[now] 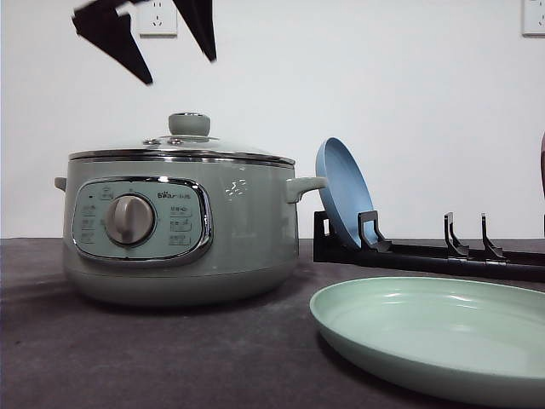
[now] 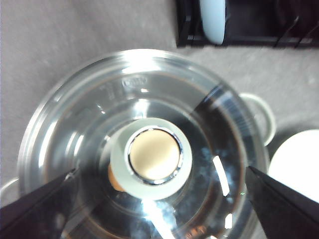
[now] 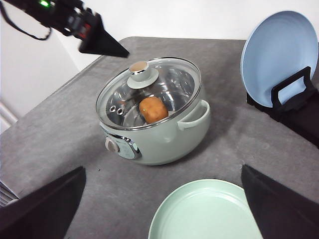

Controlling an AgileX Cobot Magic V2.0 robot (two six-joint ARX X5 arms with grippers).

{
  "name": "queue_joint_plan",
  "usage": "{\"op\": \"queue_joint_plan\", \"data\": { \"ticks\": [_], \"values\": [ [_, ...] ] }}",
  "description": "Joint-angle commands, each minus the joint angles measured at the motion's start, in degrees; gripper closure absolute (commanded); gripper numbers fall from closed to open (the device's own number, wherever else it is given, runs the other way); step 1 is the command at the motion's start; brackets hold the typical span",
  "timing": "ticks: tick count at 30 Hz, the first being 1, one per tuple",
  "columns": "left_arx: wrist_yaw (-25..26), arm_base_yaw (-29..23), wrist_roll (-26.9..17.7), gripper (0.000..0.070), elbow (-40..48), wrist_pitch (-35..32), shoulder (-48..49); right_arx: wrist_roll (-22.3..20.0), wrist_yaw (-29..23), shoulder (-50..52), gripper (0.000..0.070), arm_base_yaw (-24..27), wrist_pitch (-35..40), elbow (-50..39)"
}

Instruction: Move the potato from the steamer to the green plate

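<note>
Grey table (image 3: 75,134): lidded steamer (image 1: 179,226) holds potato (image 3: 153,109); left hand (image 1: 145,38) above, seemingly open.

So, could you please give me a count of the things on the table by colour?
Green: 2, the steamer and the green plate
Blue: 1, the blue plate
Orange-brown: 1, the potato
Black: 1, the dish rack
Total: 5

Potato (image 3: 153,109) inside lidded steamer (image 1: 179,226); green plate (image 1: 434,332) beside.
</note>
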State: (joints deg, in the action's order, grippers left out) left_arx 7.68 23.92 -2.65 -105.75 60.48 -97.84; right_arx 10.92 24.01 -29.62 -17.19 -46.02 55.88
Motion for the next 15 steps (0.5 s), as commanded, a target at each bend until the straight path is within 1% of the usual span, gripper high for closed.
{"op": "queue_joint_plan", "data": {
  "ticks": [1, 6, 15],
  "values": [
    [-0.2, 0.4, -1.7, 0.0036, -1.9, -0.3, -2.1, 0.2, 0.0, -0.2, 0.0071, -0.2, 0.5, 0.9],
    [-0.2, 0.5, -3.5, 0.0036, -1.9, -1.4, -4.8, 0.2, 0.0, -0.2, 0.0071, -0.2, 0.5, 0.9],
    [-0.2, 0.6, -3.8, 0.0036, -1.9, -2.2, -6.7, 0.2, 0.0, -0.2, 0.0071, -0.2, 0.0, 0.9]
  ]
}}
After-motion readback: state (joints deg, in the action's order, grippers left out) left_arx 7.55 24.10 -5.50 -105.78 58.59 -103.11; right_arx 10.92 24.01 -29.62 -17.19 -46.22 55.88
